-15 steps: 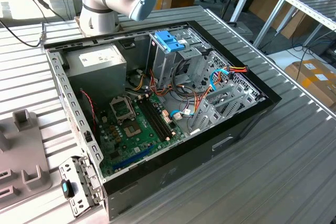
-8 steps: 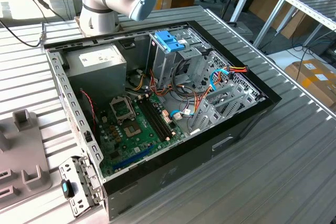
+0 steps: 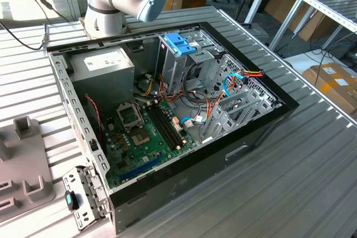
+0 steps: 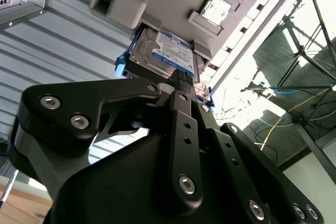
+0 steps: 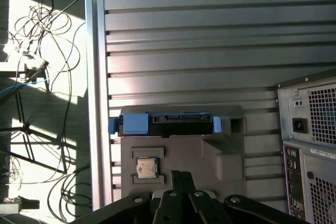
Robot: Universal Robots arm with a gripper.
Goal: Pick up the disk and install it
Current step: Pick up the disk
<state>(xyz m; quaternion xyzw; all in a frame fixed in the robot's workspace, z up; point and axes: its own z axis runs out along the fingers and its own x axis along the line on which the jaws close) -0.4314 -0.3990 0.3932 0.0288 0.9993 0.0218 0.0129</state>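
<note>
The bench [image 3: 290, 193] is grey metal with long ribs and a dull shine. The disk [image 4: 157, 53] is silver metal with a smooth white-and-blue paper label. Its side rails [image 5: 135, 124] are blue plastic. The holder [image 5: 220, 153] by the bench's edge is matt grey plastic. The gripper [image 4: 181, 85] is black and smooth with a soft shine, and its screws [image 4: 187, 184] are bright metal. The computer case [image 3: 223, 157] is black outside and bare grey metal inside, with a glossy blue plastic handle [image 3: 179, 44].

One disk [image 4: 170, 51], one computer case [image 3: 234, 154]
</note>
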